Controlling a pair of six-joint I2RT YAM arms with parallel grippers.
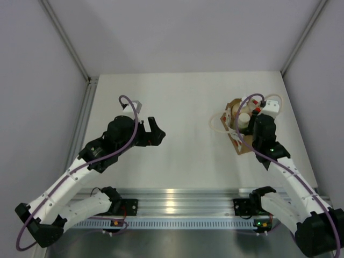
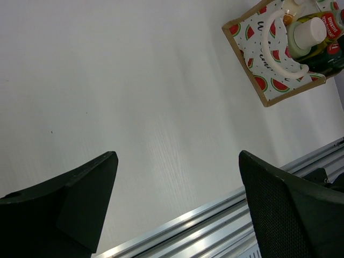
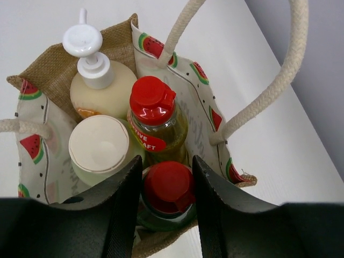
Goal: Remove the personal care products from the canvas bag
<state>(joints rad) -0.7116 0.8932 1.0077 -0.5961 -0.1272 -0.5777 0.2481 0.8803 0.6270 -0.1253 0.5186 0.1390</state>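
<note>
Right wrist shows four bottles (image 3: 157,126) standing inside one canvas bag (image 3: 51,72).

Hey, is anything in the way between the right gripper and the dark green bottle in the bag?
Nothing visible. The right gripper flanks the dark green bottle at its red cap, fingers against both sides.

The canvas bag (image 1: 240,148) stands on the right of the worktop (image 1: 183,102), well apart from the left gripper (image 1: 153,131) hanging over its left side. In the bag, seen from the right wrist, the pump bottle (image 3: 102,91) stands behind the lidded cylinder (image 3: 99,148), and beside them the taller capped bottle (image 3: 156,115) stands behind the lower capped bottle (image 3: 167,188). The right gripper (image 3: 167,164) has its jaws on either side of that lower cap, seemingly touching it.
</note>
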